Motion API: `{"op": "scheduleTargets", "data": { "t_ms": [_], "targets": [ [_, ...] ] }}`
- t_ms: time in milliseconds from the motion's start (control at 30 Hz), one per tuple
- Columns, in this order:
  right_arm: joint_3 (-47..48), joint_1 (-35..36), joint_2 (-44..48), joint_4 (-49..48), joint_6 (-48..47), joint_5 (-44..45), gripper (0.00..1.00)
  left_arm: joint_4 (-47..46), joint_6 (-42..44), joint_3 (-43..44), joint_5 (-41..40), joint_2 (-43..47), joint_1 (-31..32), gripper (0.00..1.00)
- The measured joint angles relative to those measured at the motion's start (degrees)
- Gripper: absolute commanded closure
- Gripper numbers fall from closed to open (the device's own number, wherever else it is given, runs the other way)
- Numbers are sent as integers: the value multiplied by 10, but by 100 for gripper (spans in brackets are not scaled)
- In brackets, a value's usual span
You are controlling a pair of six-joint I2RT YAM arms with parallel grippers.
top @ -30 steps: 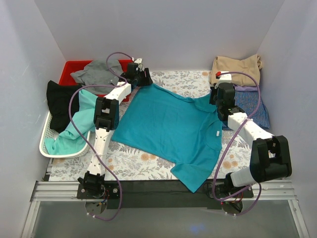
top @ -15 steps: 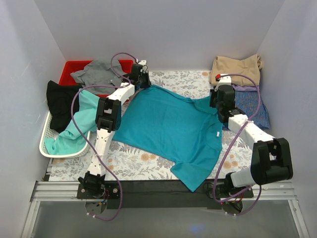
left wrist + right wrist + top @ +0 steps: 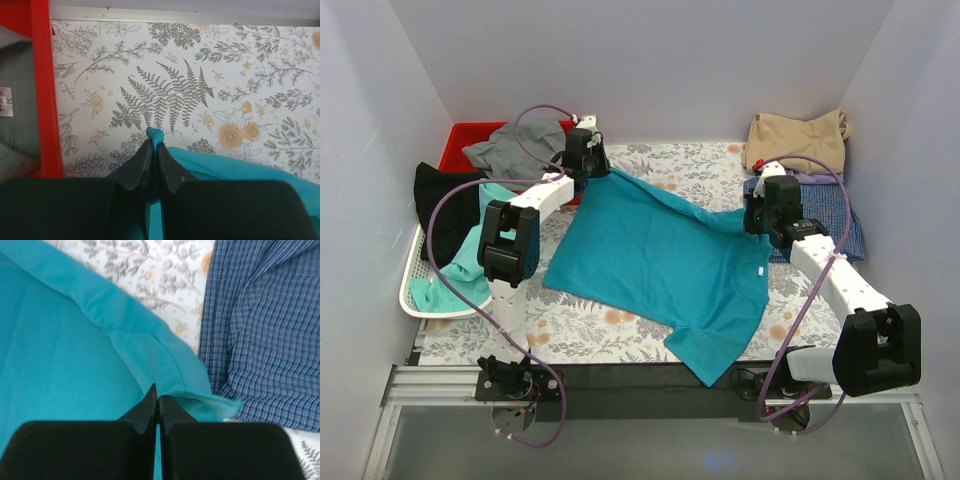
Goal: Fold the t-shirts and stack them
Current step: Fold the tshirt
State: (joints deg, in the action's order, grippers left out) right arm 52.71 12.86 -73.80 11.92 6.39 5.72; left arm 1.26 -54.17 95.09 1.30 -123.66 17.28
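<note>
- From above, a teal shirt (image 3: 660,260) lies spread flat in the middle of a flower-patterned tablecloth (image 3: 700,165), one sleeve pointing toward the near edge.
- A red bin (image 3: 460,145) stands beyond the teal shirt's far left corner, with a crumpled grey shirt (image 3: 515,145) in it.
- A white basket (image 3: 420,290) sits left of the teal shirt. A black shirt (image 3: 445,205) hangs over its far end, and a mint-green shirt (image 3: 470,265) lies in it and spills over the rim facing the teal shirt.
- Right of the teal shirt a checked shirt (image 3: 830,215) lies folded. A folded tan shirt (image 3: 798,135) lies just past it, against the back wall.
- The left gripper (image 3: 590,160) is at the teal shirt's far left corner, beside the red bin.
- The right gripper (image 3: 760,215) is at the teal shirt's right edge, next to the checked shirt.
- In the left wrist view, the left gripper's jaws are clamped on a small knot of teal cloth that pokes out at their tips. The rest of the teal shirt trails back under the jaws on the right.
- The red bin's wall runs down the left of that view, with the grey shirt and its white label (image 3: 5,100) inside.
- In the right wrist view, the right gripper's jaws are pressed together, pinching the teal shirt's edge just behind a ribbed hem.
- The teal shirt's edge reaches right up to the checked shirt on the right.
</note>
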Motion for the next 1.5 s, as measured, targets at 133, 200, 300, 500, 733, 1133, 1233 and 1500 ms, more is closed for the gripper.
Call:
{"op": "scheduleTargets", "data": {
  "t_ms": [133, 200, 300, 500, 733, 1133, 1233, 1500],
  "targets": [
    [0, 0, 2, 55, 16, -28, 99, -17, -7, -41, -10, 36, 0, 96],
    [0, 0, 4, 80, 27, -34, 99, -19, -8, -58, -15, 44, 0, 96],
    [0, 0, 16, 110, 43, -33, 99, -16, -10, -79, -27, 45, 0, 97],
    [0, 0, 66, 134, 78, -5, 99, 7, -11, -102, -55, 45, 0, 97],
    [15, -2, 115, 110, 104, -23, 99, 15, -9, -90, -63, 44, 0, 98],
    [-26, -1, 61, 203, 127, -40, 99, 23, -7, -122, -88, 45, 1, 99],
    [-38, -2, 61, 231, 132, -15, 91, 39, -6, -132, -105, 45, 1, 94],
    [-50, -2, 62, 261, 131, 52, 41, 43, 3, -127, -111, 49, 30, 19]
  ]
}}
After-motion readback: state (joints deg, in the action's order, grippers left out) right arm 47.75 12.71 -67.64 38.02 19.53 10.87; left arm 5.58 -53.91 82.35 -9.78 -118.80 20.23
